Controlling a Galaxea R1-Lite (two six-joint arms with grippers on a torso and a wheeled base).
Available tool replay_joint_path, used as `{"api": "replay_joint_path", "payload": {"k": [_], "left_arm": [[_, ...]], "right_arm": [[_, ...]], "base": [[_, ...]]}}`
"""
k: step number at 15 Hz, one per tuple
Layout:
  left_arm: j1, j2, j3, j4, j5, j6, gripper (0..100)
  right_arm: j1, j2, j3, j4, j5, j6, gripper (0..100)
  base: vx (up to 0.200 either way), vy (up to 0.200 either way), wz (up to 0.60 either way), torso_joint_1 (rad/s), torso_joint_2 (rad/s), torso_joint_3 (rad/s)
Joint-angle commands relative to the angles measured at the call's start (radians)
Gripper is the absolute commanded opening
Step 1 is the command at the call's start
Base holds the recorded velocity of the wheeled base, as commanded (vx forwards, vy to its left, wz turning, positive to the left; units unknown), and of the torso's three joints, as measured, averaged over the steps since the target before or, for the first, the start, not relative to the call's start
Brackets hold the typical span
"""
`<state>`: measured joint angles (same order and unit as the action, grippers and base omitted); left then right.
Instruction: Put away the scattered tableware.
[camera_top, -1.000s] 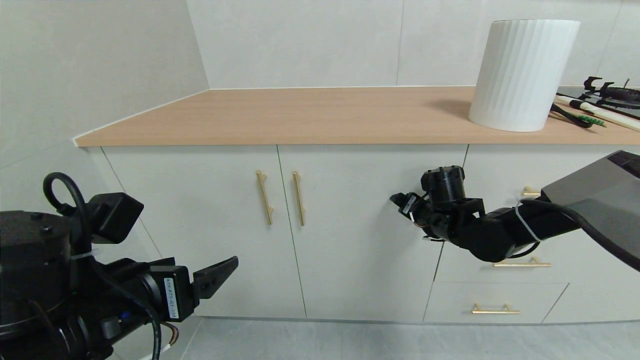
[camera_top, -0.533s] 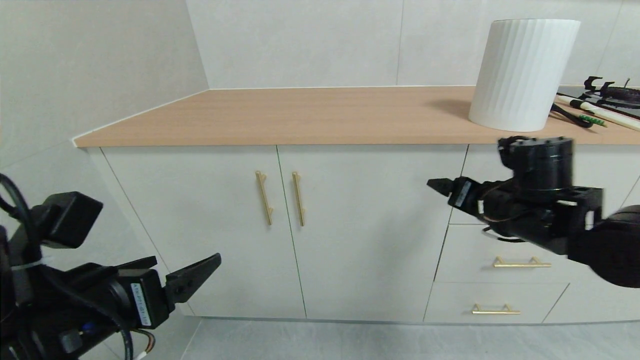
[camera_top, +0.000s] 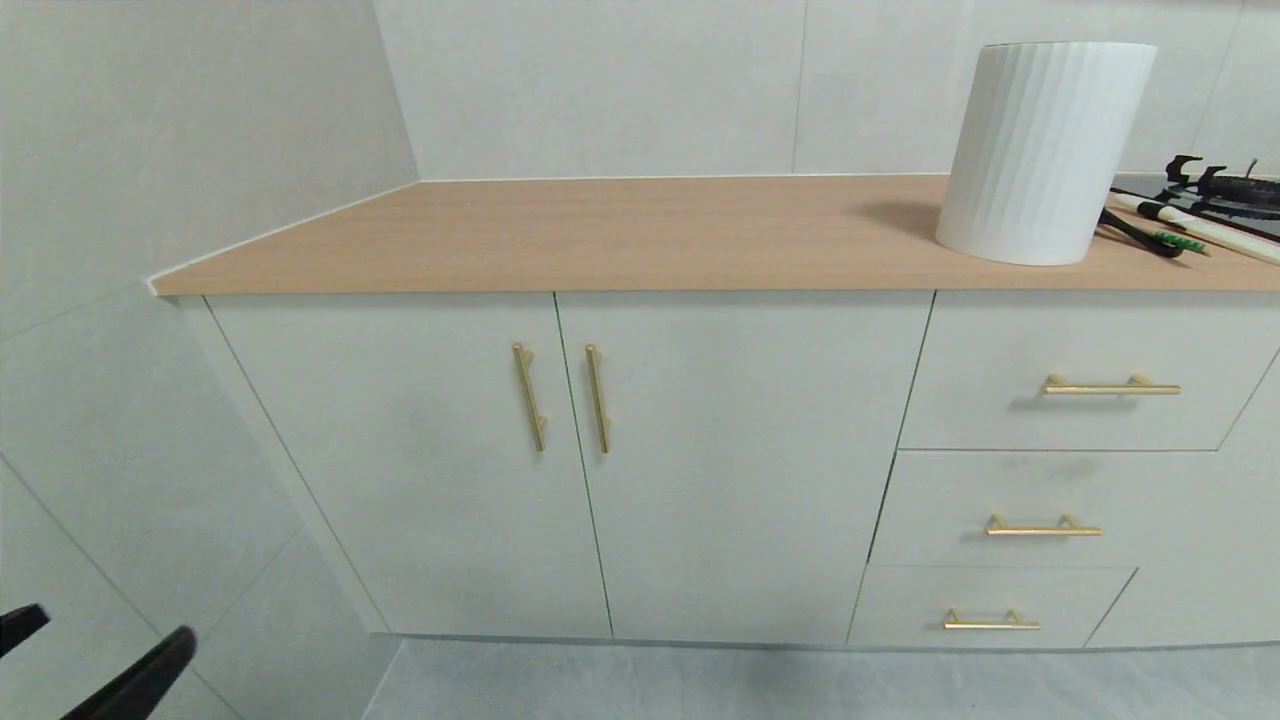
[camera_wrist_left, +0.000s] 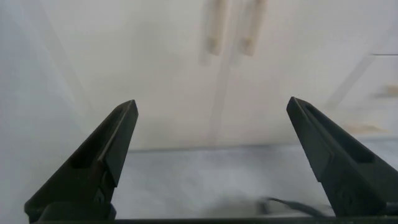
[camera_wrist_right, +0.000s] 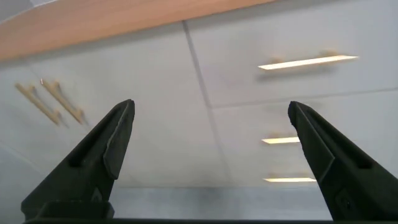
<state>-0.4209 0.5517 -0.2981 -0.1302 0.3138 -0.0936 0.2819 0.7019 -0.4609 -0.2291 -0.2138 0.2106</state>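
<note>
Scattered tableware (camera_top: 1190, 225), dark and pale sticks and utensils, lies on the wooden counter (camera_top: 620, 235) at the far right, behind a white ribbed container (camera_top: 1045, 150). My left gripper (camera_top: 90, 665) is low at the bottom left of the head view, near the floor; in the left wrist view it (camera_wrist_left: 211, 158) is open and holds nothing, facing the cabinet doors. My right gripper (camera_wrist_right: 211, 155) is open and bare, facing the drawer fronts below the counter edge.
White cabinet doors with two upright gold handles (camera_top: 562, 395) stand under the counter. To their right are three drawers with gold handles (camera_top: 1110, 386). A tiled wall closes the left side. Grey floor (camera_top: 700, 685) lies below.
Both arms have pulled back out of the head view; the left gripper moved to the bottom left corner and the right arm left the picture to the right.
</note>
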Motion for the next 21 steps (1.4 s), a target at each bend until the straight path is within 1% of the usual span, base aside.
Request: {"api": "replay_joint_path", "payload": {"k": [1, 2, 3, 4, 5, 6, 7, 8, 10, 11, 12, 13, 14, 15, 16, 18, 19, 20, 21], "left_arm": [[0.152, -0.371, 0.014, 0.172, -0.01, 0.106, 100], [0.175, -0.431, 0.013, 0.204, -0.016, 0.106, 100], [0.203, -0.46, 0.013, 0.205, -0.004, 0.103, 100], [0.225, -0.457, 0.013, 0.185, 0.03, 0.095, 100], [0.226, -0.457, 0.013, 0.167, 0.047, 0.092, 100], [0.238, -0.455, 0.016, 0.138, 0.051, 0.101, 100], [0.269, -0.455, 0.019, 0.136, 0.051, 0.114, 100], [0.287, -0.455, 0.024, 0.133, 0.054, 0.121, 100], [0.289, -0.455, 0.037, 0.124, 0.094, 0.11, 100], [0.295, -0.455, 0.051, 0.116, 0.114, 0.097, 100], [0.306, -0.455, 0.057, 0.112, 0.122, 0.092, 100], [0.352, -0.463, 0.08, 0.093, 0.134, 0.08, 100], [0.389, -0.493, 0.091, 0.1, 0.125, 0.086, 100], [0.415, -0.552, 0.116, 0.127, 0.077, 0.124, 100], [0.416, -0.552, 0.139, 0.121, 0.074, 0.134, 100], [0.416, -0.552, 0.182, 0.109, 0.05, 0.134, 100], [0.416, -0.552, 0.231, 0.106, -0.01, 0.137, 100], [0.416, -0.552, 0.274, 0.1, -0.038, 0.147, 100], [0.415, -0.552, 0.298, 0.083, -0.041, 0.173, 100]], "right_arm": [[-0.078, -0.536, 0.079, 0.333, 0.007, -0.094, 100], [-0.093, -0.584, 0.079, 0.369, 0.004, -0.106, 100], [-0.112, -0.602, 0.08, 0.384, -0.015, -0.126, 100], [-0.119, -0.601, 0.077, 0.381, -0.053, -0.128, 100], [-0.119, -0.601, 0.074, 0.379, -0.067, -0.129, 100], [-0.142, -0.601, 0.067, 0.378, -0.071, -0.132, 100], [-0.184, -0.601, 0.071, 0.378, -0.07, -0.131, 100], [-0.214, -0.608, 0.074, 0.381, -0.067, -0.131, 100], [-0.265, -0.656, 0.097, 0.392, -0.045, -0.134, 100], [-0.285, -0.687, 0.107, 0.413, -0.042, -0.14, 100], [-0.288, -0.691, 0.114, 0.425, -0.047, -0.14, 100], [-0.288, -0.699, 0.136, 0.429, -0.058, -0.134, 100], [-0.287, -0.699, 0.142, 0.429, -0.058, -0.129, 100], [-0.287, -0.699, 0.168, 0.425, -0.055, -0.126, 100], [-0.288, -0.699, 0.2, 0.418, -0.052, -0.129, 100], [-0.288, -0.699, 0.272, 0.399, -0.048, -0.131, 100], [-0.288, -0.699, 0.338, 0.35, -0.038, -0.137, 100], [-0.288, -0.699, 0.389, 0.291, -0.012, -0.16, 100], [-0.288, -0.699, 0.436, 0.223, 0.014, -0.195, 100]], "base": [[0.0, 0.0, 0.0, 0.0, 0.0, 0.0], [0.0, 0.0, 0.0, 0.0, 0.0, 0.0], [0.0, 0.0, 0.0, 0.0, 0.0, 0.0], [0.0, 0.0, 0.0, 0.0, 0.0, 0.0], [0.0, 0.0, 0.0, 0.0, 0.0, 0.0], [0.0, 0.0, 0.0, 0.0, 0.0, 0.0], [0.0, 0.0, 0.0, 0.0, 0.0, 0.0], [0.0, 0.0, 0.0, 0.0, 0.0, 0.0], [0.0, 0.0, 0.0, 0.0, 0.0, 0.0], [0.0, 0.0, 0.0, 0.0, 0.0, 0.0], [0.0, 0.0, 0.0, 0.0, 0.0, 0.0], [0.0, 0.0, 0.0, 0.0, 0.0, 0.0], [0.0, 0.0, 0.0, 0.0, 0.0, 0.0], [0.0, 0.0, 0.0, 0.0, 0.0, 0.0], [0.0, 0.0, 0.0, 0.0, 0.0, 0.0], [0.0, 0.0, 0.0, 0.0, 0.0, 0.0], [0.0, 0.0, 0.0, 0.0, 0.0, 0.0], [0.0, 0.0, 0.0, 0.0, 0.0, 0.0], [0.0, 0.0, 0.0, 0.0, 0.0, 0.0]]}}
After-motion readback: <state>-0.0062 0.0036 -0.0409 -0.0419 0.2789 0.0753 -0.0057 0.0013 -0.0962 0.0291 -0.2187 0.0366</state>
